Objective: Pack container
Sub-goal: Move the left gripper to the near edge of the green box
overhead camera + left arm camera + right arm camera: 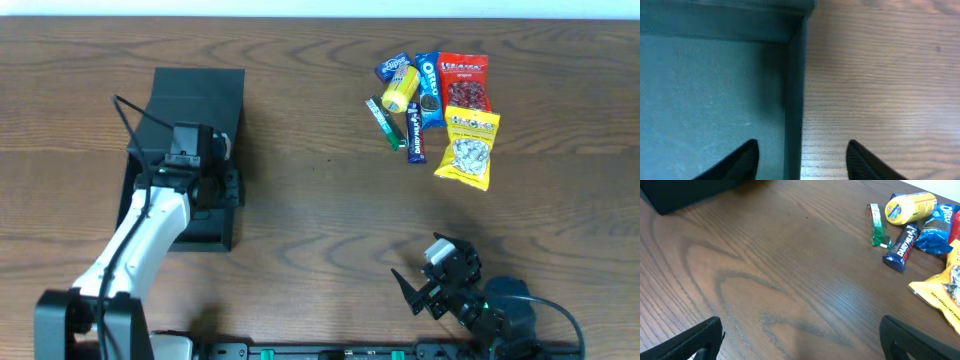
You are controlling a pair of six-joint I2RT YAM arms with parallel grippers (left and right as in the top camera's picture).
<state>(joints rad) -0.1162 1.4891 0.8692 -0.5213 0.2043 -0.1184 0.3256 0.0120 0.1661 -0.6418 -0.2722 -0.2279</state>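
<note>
Left end effector (803, 152) astride container (710, 90) wall, fingers (742, 162) (bases cropped) apart

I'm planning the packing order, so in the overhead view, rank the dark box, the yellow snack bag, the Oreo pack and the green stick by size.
Largest to smallest:
dark box
yellow snack bag
Oreo pack
green stick

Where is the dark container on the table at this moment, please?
In the overhead view, the container lies at the left of the table, beneath the left gripper, whose fingers straddle one side wall; the snacks lie far right.
</note>
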